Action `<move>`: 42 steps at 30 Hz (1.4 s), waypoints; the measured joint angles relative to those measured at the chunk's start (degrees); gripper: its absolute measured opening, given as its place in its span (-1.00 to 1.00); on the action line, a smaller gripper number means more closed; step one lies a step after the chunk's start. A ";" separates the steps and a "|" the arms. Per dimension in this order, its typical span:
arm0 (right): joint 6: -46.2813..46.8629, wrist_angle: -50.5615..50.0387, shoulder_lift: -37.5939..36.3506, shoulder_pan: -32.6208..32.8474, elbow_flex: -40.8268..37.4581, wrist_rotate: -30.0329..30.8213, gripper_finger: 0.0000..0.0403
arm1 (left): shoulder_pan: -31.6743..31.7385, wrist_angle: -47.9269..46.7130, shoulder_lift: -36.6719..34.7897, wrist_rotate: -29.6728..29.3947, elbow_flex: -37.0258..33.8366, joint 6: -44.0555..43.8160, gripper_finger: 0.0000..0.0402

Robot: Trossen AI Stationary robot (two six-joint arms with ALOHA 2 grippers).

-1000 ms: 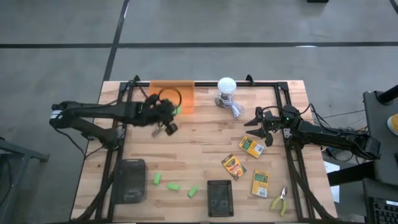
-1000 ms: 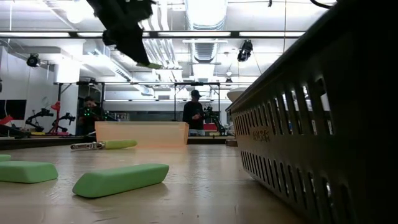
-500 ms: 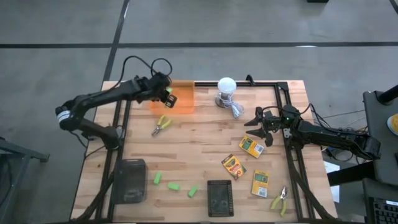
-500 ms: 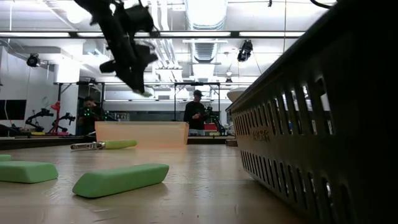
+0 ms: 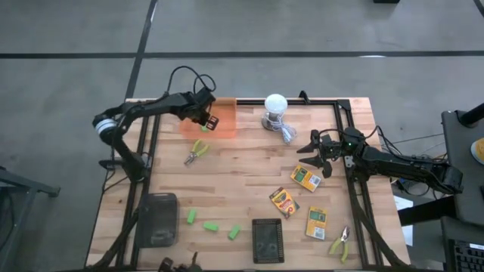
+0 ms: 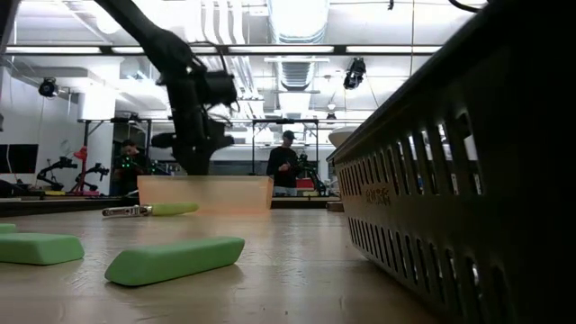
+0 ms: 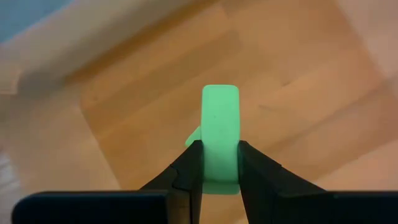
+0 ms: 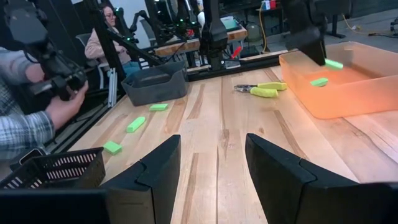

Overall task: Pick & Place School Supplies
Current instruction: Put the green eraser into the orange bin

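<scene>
While left end effector (image 7: 219, 163) grips green block (image 7: 220, 134), inside orange bin (image 5: 209, 118) walls

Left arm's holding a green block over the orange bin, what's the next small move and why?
Probably open the left gripper: its fingers pinch the small bright-green rectangular block above the floor of the translucent orange plastic bin, where another green block already lies.

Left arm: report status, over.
Left gripper shut on green block, held over orange bin. One block already inside. Right gripper open, waiting near crayon boxes. Nothing in the way.
</scene>
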 joint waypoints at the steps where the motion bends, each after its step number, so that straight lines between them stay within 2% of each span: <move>1: 0.01 0.00 0.00 0.01 0.00 -0.01 -0.12 | 0.11 0.54 0.83 0.09 0.00 0.00 -0.59; 6: 0.00 0.00 0.00 -0.01 -0.01 0.00 -0.12 | 0.50 2.53 3.54 2.27 0.00 -0.98 -0.59; 12: 0.00 0.00 0.00 0.01 0.00 0.00 -0.12 | 1.18 4.90 3.61 4.78 0.00 -1.93 -0.57; 23: 0.02 0.00 0.00 -0.01 0.01 0.00 -0.12 | 1.59 5.04 3.22 5.97 0.00 -5.05 -0.34; 32: 0.01 0.00 0.00 0.01 0.00 0.00 -0.12 | 1.59 4.95 3.18 6.53 0.00 -5.05 -0.33; 39: 0.00 0.00 0.00 -0.01 -0.01 -0.02 -0.12 | 1.55 4.86 -0.70 9.33 0.24 -2.91 -0.33; 42: 0.02 0.00 0.00 -0.01 -0.01 -0.01 -0.12 | 1.55 5.27 -3.41 12.27 0.24 -2.89 -0.33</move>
